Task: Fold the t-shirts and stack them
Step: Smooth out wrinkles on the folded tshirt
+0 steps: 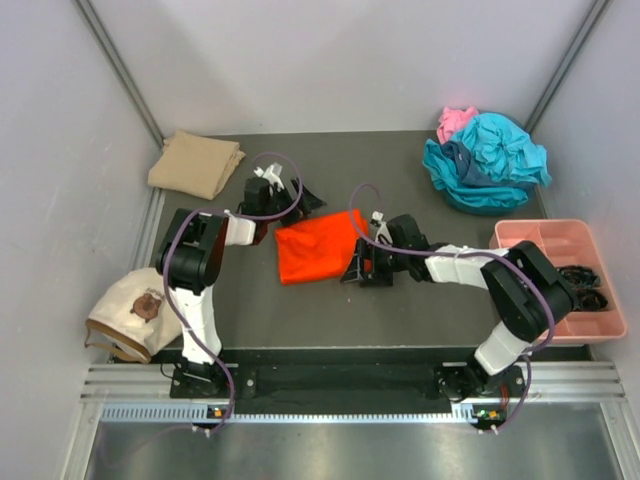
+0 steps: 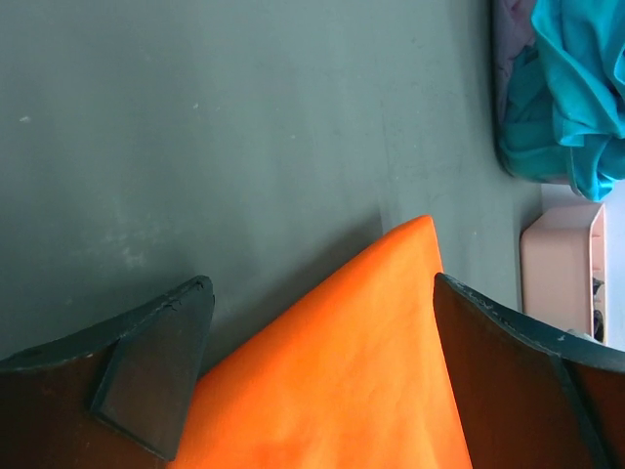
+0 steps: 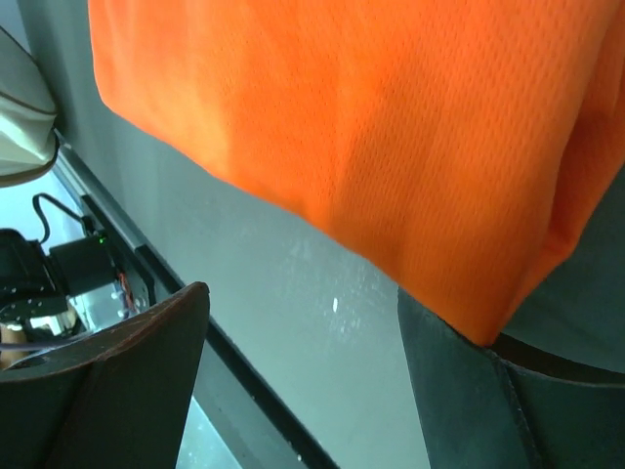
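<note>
The bright orange t-shirt (image 1: pixel 318 245) lies folded in the middle of the table. My left gripper (image 1: pixel 298 203) is open at its far left corner; in the left wrist view (image 2: pixel 317 362) the orange cloth (image 2: pixel 352 371) lies between the wide-apart jaws. My right gripper (image 1: pixel 362 272) is open at the shirt's near right corner; in the right wrist view (image 3: pixel 303 381) the cloth (image 3: pixel 371 127) drapes over one finger (image 3: pixel 469 391). A tan t-shirt (image 1: pixel 195 163) lies folded at the back left. Teal t-shirts (image 1: pixel 490 160) and a pink one (image 1: pixel 457 120) are heaped at the back right.
A pink compartment tray (image 1: pixel 560 226) with dark items stands at the right edge, also seen in the left wrist view (image 2: pixel 562 264). A cream cap-like thing (image 1: pixel 125 312) sits at the near left. Grey walls enclose the table.
</note>
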